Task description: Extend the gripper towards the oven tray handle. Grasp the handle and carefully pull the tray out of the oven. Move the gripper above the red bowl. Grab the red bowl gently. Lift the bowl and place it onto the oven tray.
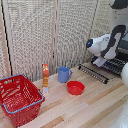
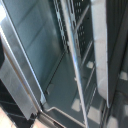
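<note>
Pale wood tabletop [image 1: 85, 107], cream slatted screen [image 1: 45, 35] behind. My white arm [image 1: 106, 44] reaches toward the exterior view's right, into the oven [image 1: 121, 55], mostly cut off at the frame edge. Ribbed drop-down door [image 1: 93, 73] hangs open in front. My tool is visible at the oven in the exterior view but no fingers show in the wrist view, and I cannot tell how far open it is or whether it holds anything. Wrist view shows the oven's grey-blue interior, with what looks like the tray [image 2: 82, 55], thin parallel metal bars, blurry. Red bowl [image 1: 75, 88]: small, shallow, round, bright red, sits on the tabletop, near a blue mug [image 1: 64, 74]. Orange carton [image 1: 45, 76] stands beside a big red wire basket [image 1: 19, 98].
</note>
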